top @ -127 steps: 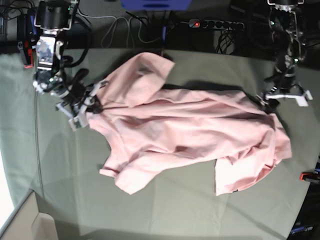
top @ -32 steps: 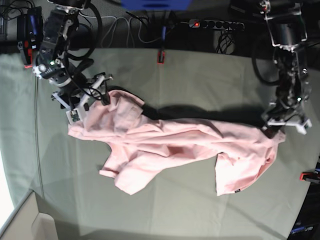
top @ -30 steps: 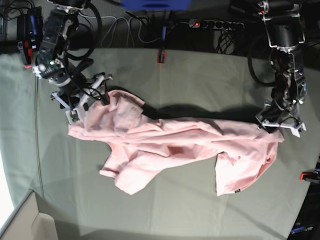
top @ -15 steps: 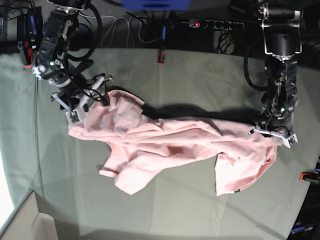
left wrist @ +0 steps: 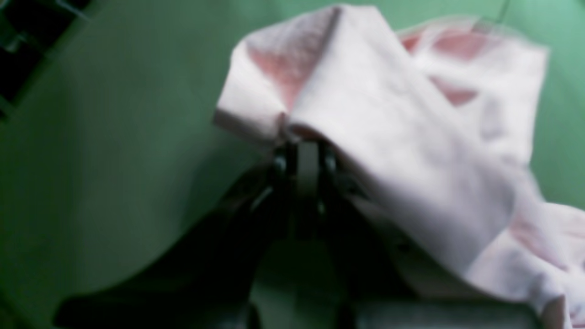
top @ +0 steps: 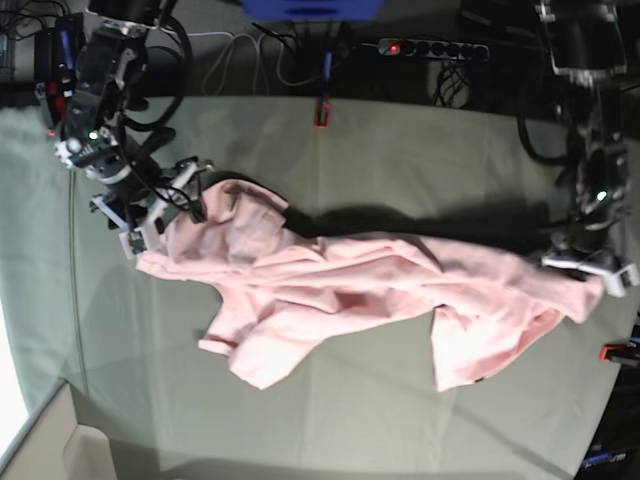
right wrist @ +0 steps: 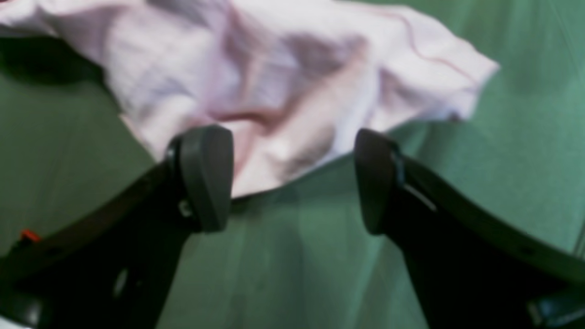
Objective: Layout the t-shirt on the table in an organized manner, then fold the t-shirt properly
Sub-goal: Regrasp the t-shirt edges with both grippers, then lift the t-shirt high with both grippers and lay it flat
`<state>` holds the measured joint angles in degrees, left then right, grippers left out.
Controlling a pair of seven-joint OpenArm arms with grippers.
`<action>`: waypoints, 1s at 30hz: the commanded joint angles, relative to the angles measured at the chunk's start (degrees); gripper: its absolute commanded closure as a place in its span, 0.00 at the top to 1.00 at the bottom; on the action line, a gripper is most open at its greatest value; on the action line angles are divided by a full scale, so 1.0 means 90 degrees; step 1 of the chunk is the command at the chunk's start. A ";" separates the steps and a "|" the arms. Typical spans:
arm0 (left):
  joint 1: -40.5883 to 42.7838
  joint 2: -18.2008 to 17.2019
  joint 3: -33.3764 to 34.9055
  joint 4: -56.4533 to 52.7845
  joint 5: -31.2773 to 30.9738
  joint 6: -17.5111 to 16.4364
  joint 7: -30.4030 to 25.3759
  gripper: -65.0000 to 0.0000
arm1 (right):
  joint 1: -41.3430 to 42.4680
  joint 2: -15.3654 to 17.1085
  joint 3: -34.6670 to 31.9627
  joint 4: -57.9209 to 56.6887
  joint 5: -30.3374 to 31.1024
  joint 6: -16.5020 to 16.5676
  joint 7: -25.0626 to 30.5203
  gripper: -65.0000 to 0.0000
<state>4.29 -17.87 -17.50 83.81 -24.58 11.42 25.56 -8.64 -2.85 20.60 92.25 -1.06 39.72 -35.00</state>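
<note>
At the far left of the base view we see the right gripper hanging low over the table, just beside the upper left edge of the t-shirt; its own wrist view shows its two dark fingers standing wide apart with nothing between them but green cloth, the bunched pink hem lying just beyond their tips; a small red clamp shows at the left edge of that view.

Moving rightward, the t-shirt lies crumpled across the middle of the table, stretched in a long band from the upper left toward the right edge; one sleeve or flap is folded over near the right gripper, a broad lobe points down at the lower left, and another squarish flap hangs down right of centre; we cannot see any print on the side facing up. Above it, at the table's far edge, sits another red clamp, and behind that a black power strip with a lit red switch.

At the far right the left gripper is down at the shirt's right-hand end; in its wrist view the jaws are pressed together on a fold of the pink fabric, which drapes up and over them, lifted clear of the green cloth; that view is blurred, so we cannot tell which part of the garment is pinched. A third red clamp sits at the table's right edge, just below.
</note>
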 commanded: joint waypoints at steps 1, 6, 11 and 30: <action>0.0094 -0.0090 -0.0249 0.0422 0.0050 0.0016 -0.0188 0.00 | 0.0057 -0.0001 -0.0037 0.0109 0.0123 0.0031 0.0134 0.64; 0.0729 -0.0100 -0.0894 0.1555 0.0050 0.0016 -0.0188 0.00 | 0.0037 -0.0040 -0.0057 0.0109 0.0123 0.0031 0.0104 0.65; 0.0954 -0.0120 -0.0991 0.1721 0.0069 0.0016 -0.0188 0.00 | 0.0155 -0.0118 -0.0076 -0.0408 0.0132 0.0031 0.0134 0.65; 0.0827 -0.0120 -0.0981 0.1691 0.0108 0.0016 -0.0178 0.00 | 0.0389 0.0107 0.0138 -0.0516 0.0152 0.0031 0.0143 0.00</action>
<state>12.67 -17.89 -26.00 97.86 -24.18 11.60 26.33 -6.09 -2.68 21.56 86.32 -0.84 39.81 -35.48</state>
